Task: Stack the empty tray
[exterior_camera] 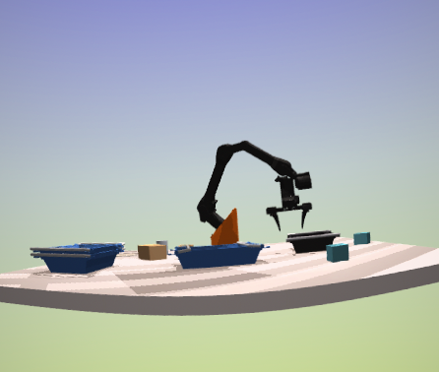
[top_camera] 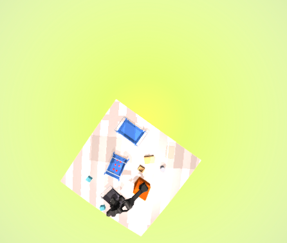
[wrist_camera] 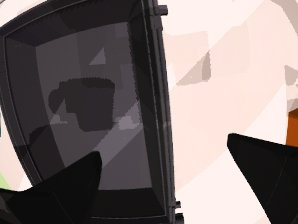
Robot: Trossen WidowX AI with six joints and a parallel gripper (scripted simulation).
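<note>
- The fingers (exterior_camera: 277,218) stand wide apart with nothing between them; the black gripper (top_camera: 112,200) (exterior_camera: 291,228) (wrist_camera: 166,149) hangs above the rim of a black plastic tray (top_camera: 110,192) (exterior_camera: 312,243) (wrist_camera: 162,75).
- Wrist view: one fingertip overlies the tray's interior; the other, at four o'clock, overlies the pale striped table (top_camera: 94,154) (exterior_camera: 183,305) (wrist_camera: 200,175) beyond the rim.
- Top view, from the loaded tray: the black tray lies at six o'clock, near the table's edge, with open tabletop between the two trays.
- A teal cube (top_camera: 102,207) stands just beside the black tray, at seven o'clock from it.
- The loaded blue plastic tray (top_camera: 111,164) (exterior_camera: 219,258) contains small red blocks (top_camera: 113,169); two pale bars (top_camera: 113,175) lie across its top, with no tray on them.
- A larger blue tray (top_camera: 130,130) (exterior_camera: 77,263), empty, lies at one o'clock from the loaded one.
</note>
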